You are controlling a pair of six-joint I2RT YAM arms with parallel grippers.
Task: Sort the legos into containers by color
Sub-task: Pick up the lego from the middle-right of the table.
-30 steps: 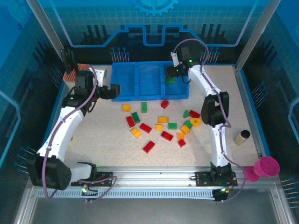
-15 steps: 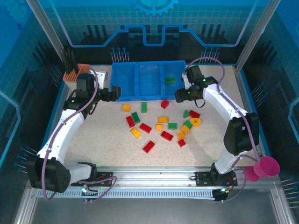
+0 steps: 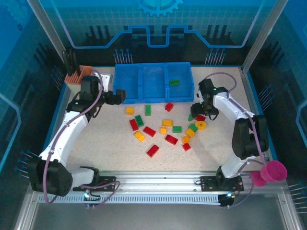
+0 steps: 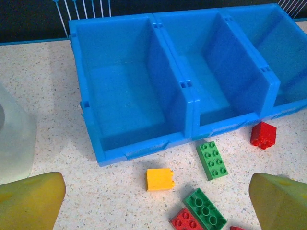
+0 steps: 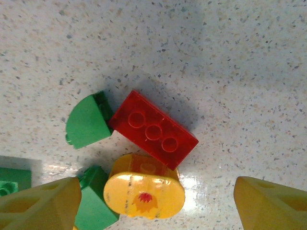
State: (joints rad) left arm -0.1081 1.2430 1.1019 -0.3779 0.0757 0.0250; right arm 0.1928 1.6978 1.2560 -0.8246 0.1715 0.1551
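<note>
The blue tray [image 3: 142, 100] of three containers stands at the back; one green lego [image 3: 174, 82] lies in its right compartment. Red, green and yellow legos are scattered in front of it. My left gripper [image 3: 119, 95] hangs open by the tray's left front corner. Below it lie a yellow brick [image 4: 159, 179], a green brick [image 4: 212, 159] and a red one [image 4: 263, 134] in front of the tray [image 4: 189, 103]. My right gripper [image 3: 198, 111] is open above a red brick [image 5: 153, 129], a rounded yellow piece [image 5: 144, 189] and a rounded green piece [image 5: 86, 120].
A salmon holder [image 3: 76, 75] stands at the back left beside the left arm. A tan cylinder [image 3: 248, 140] stands near the right edge and a magenta cup [image 3: 273, 171] sits beyond the front right corner. A raised frame borders the table.
My right gripper has left the tray's right compartment, where the green brick stays, and swung down over the right cluster, its jaws widening. The left arm has hardly moved.
</note>
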